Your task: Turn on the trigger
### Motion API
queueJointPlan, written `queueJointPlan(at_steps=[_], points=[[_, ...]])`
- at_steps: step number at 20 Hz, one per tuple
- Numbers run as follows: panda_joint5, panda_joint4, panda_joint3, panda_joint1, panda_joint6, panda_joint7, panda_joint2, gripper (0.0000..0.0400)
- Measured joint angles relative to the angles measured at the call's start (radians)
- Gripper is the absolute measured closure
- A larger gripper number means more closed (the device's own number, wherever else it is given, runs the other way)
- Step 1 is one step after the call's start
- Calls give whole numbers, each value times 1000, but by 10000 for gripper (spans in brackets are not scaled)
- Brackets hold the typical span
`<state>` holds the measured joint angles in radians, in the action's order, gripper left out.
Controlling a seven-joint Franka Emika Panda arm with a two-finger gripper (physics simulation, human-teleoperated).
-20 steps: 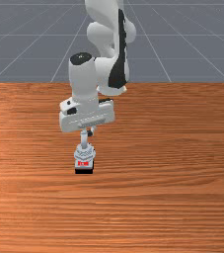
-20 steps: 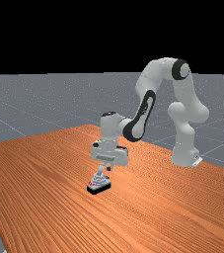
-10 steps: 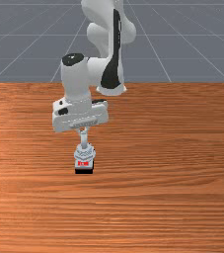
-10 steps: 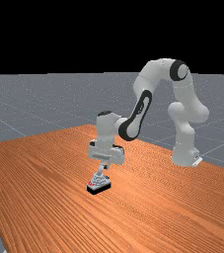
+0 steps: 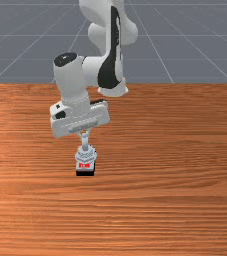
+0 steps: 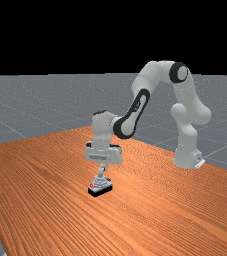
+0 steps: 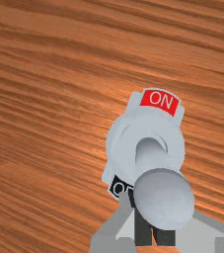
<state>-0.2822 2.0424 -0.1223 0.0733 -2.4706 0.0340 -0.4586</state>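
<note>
In the front view my gripper is at the top of the grey lever, on the arm's side of it. The lever rises from the trigger switch, whose red label faces the camera. The far view has the gripper low over the switch. In the wrist view the lever's round knob leans away from the red ON label, over the black label. It covers part of the gripper, whose fingers stand together, shut, behind it. Whether they touch the lever I cannot tell.
The wooden table stretches around the switch. Behind the hand, the arm's base stands at the table's far side, on the far view's right.
My hand has moved toward the front view's left and turned somewhat, coming in behind the lever. The switch and its lever look unmoved.
</note>
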Motion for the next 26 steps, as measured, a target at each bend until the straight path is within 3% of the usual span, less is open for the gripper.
queueJointPlan(at_steps=[3,4,5,6,10,14,15,16,18,19,21,26], points=[[5,4,-11,-3,41,4,35,389],[86,20,-37,-37,5,26,46,400],[85,24,-40,-40,3,44,48,400],[127,34,-70,-73,-15,125,50,399],[90,48,-52,-53,-2,90,77,400],[84,-90,-69,-63,66,202,9,398],[6,-18,1,-9,-109,36,28,399],[-96,7,145,115,-241,-88,11,399],[-57,1,67,46,-224,-33,7,399],[14,-29,-7,-13,-139,47,-11,399],[79,-123,-45,-38,47,108,-52,400],[70,-40,-46,-34,-48,89,-2,400]])
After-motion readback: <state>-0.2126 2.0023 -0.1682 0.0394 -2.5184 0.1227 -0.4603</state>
